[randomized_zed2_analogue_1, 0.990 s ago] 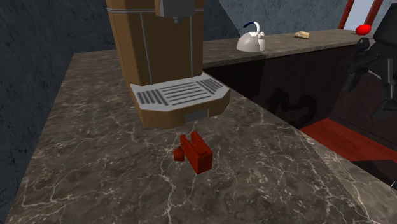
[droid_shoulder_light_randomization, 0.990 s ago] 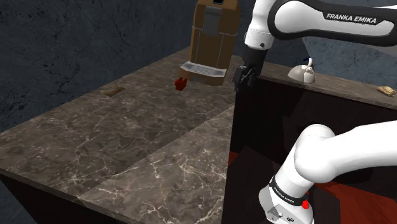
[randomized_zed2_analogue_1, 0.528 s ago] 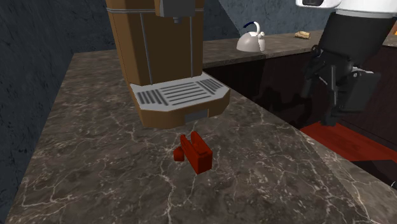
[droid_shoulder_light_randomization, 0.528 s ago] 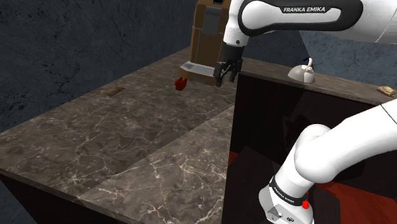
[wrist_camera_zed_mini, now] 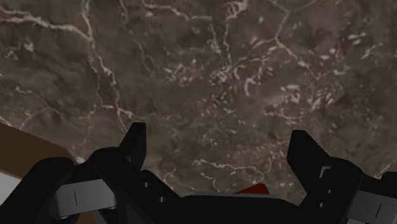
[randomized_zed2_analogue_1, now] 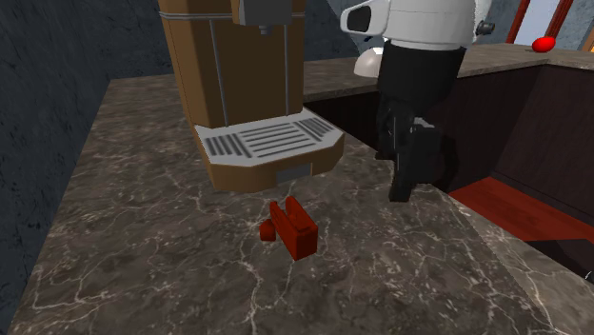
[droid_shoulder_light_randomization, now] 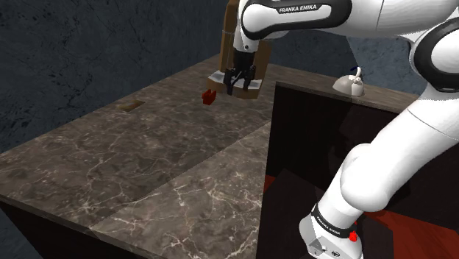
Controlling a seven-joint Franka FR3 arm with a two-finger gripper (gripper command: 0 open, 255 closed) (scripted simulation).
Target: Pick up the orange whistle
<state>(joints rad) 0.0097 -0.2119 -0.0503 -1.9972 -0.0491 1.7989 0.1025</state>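
Second exterior view, arm bent downward, gripper [randomized_zed2_analogue_1: 404, 188] fingers apart over counter [randomized_zed2_analogue_1: 143, 247], near whistle [randomized_zed2_analogue_1: 291, 228]

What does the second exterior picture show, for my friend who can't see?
A small red-orange whistle lies on a dark marble counter in front of a brown coffee machine. The black gripper hangs over the counter, apart from the whistle, toward the view's right.

2 exterior views sharing 1 countertop [droid_shoulder_light_randomization: 110, 162]

White arm [droid_shoulder_light_randomization: 331, 18] stretched far out, end effector [wrist_camera_zed_mini: 218, 135] pointing down (fingers [wrist_camera_zed_mini: 135, 143] spread wide, empty)
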